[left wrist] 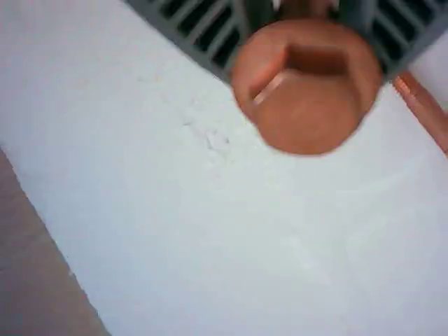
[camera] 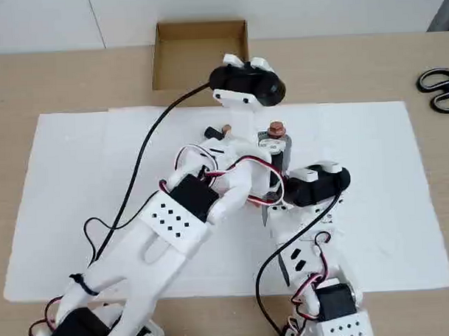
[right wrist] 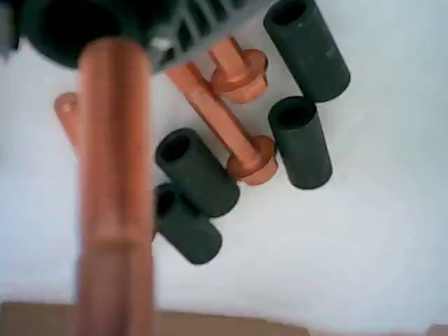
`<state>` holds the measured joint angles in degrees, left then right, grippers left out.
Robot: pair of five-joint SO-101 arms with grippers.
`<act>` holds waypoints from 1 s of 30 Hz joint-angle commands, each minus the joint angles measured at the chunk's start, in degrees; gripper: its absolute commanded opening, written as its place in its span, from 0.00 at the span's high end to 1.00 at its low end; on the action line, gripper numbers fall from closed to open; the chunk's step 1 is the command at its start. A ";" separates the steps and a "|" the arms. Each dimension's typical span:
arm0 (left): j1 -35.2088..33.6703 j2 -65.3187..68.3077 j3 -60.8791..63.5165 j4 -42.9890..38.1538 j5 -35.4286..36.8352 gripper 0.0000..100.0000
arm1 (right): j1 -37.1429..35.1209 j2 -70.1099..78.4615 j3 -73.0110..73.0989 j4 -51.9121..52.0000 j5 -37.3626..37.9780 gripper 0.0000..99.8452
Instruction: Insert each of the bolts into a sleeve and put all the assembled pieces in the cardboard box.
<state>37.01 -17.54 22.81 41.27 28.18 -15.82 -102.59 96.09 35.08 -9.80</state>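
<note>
We see the left gripper (camera: 274,148) holding one bolt (camera: 276,128), pinched between its fingers. In the high view this bolt stands about straight up near the middle of the white sheet (camera: 373,207), with its round head on top. In the right wrist view the same bolt (right wrist: 115,189) stands long in front of the jaws, big and close. In the left wrist view we look right down on what seems to be that bolt's head (left wrist: 304,84), so we think the left gripper (camera: 242,134) holds it by that end. The left gripper is closed on the bolt. As far as we can see, no sleeve is on the held bolt yet. Four sleeves (right wrist: 196,171) lie on their sides on the sheet, past the held bolt. They are close together, and two of them touch. Loose bolts (right wrist: 213,115) lie flat among them. These sleeves' holes point sideways, but the held bolt points up and down. A sleeve is already held in the right gripper, its hole facing the bolt's tip. The left gripper looks nearer to the pile, but it already holds the bolt. The box (camera: 195,62) sits at the far side of the table, past the sheet and well apart from the bolt.
</note>
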 commanded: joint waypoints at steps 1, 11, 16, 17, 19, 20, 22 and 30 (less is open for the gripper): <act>0.18 -2.73 0.92 -3.43 -0.18 1.00 | -0.31 -1.36 0.44 0.04 0.44 1.00; 1.85 -2.73 1.36 -3.69 -0.18 1.00 | -0.40 -1.36 0.44 -0.13 0.44 1.00; 2.20 -2.73 1.36 -3.43 -0.18 1.00 | -0.40 -1.36 0.44 -0.13 0.44 1.00; 2.20 -2.73 1.36 -2.99 -0.26 1.00 | -0.40 -1.36 0.44 -0.13 0.44 1.00; 2.20 -2.73 1.36 -2.29 -0.44 1.00 | -0.40 -1.36 0.44 -0.13 0.44 1.00; 2.11 -2.73 1.36 -2.11 -0.53 1.00 | -0.40 -1.36 0.44 -0.13 0.44 1.00; 1.58 -2.73 1.36 -1.93 -0.53 1.00 | -0.40 -1.36 0.44 -0.13 0.44 1.00; 1.23 -2.73 1.45 -2.11 -3.34 1.00 | -0.40 -1.36 0.44 -0.13 0.44 1.00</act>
<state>38.86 -17.54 24.48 39.16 25.63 -15.82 -102.59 96.09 35.08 -9.80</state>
